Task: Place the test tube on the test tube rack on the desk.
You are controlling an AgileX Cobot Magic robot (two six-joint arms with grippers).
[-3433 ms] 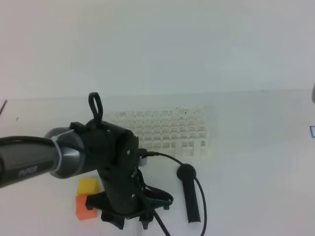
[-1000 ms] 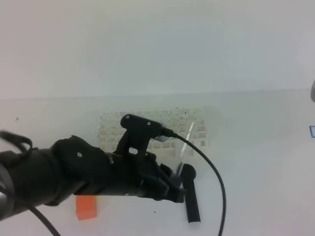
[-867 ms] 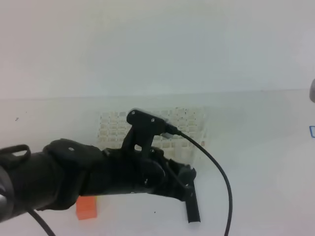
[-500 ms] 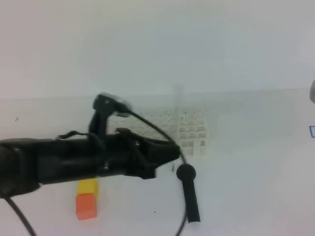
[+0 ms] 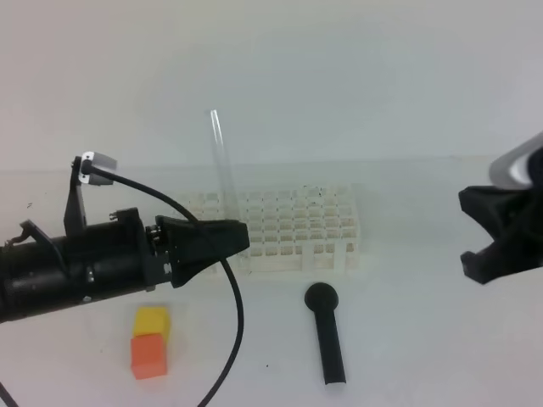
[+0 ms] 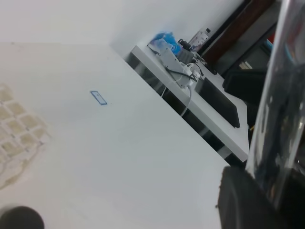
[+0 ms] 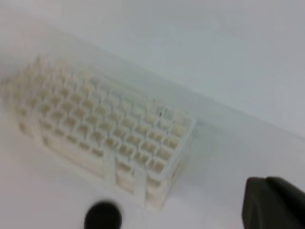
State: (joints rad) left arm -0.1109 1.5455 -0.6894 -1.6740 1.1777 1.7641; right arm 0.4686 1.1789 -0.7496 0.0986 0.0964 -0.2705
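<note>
1. The left end effector (image 5: 233,237) gripped the test tube (image 5: 222,161) upright, above the rack's left end.
2. Judged step: carrying; next, handing it to the right end effector.
3. The white rack (image 5: 293,229) on the desk (image 5: 407,339) looked empty.
4. The right end effector (image 5: 492,237) was open, holding nothing.

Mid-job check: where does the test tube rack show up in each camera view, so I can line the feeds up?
Exterior high: the test tube rack sits centre, on the desk, right of the left pincer.
Left wrist: only a corner of the rack shows, at the left edge.
Right wrist: the rack fills the left and centre.
Shared landmark: the black stick's round head, just in front of the rack; bottom-left in both wrist views.
</note>
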